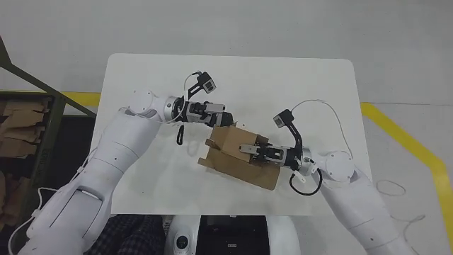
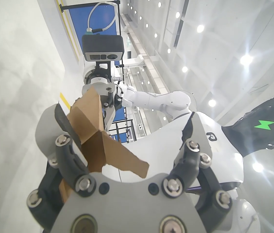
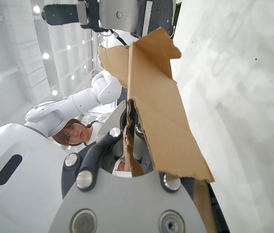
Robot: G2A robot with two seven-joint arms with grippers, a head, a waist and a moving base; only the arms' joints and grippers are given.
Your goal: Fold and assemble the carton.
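The carton (image 1: 237, 154) was held above the desk (image 1: 141, 85) between the tools, the right tool (image 1: 249, 149) clamped onto one wall (image 3: 156, 112) to anchor it while the left tool (image 1: 223, 115), spread wide and holding nothing, set one finger (image 2: 60, 118) against a flap (image 2: 88, 112), apparently to fold it.

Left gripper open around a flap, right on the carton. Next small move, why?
Probably close the left gripper on the flap: it sits between the wide-open jaws, ungripped, while the right gripper pinches the carton steady.
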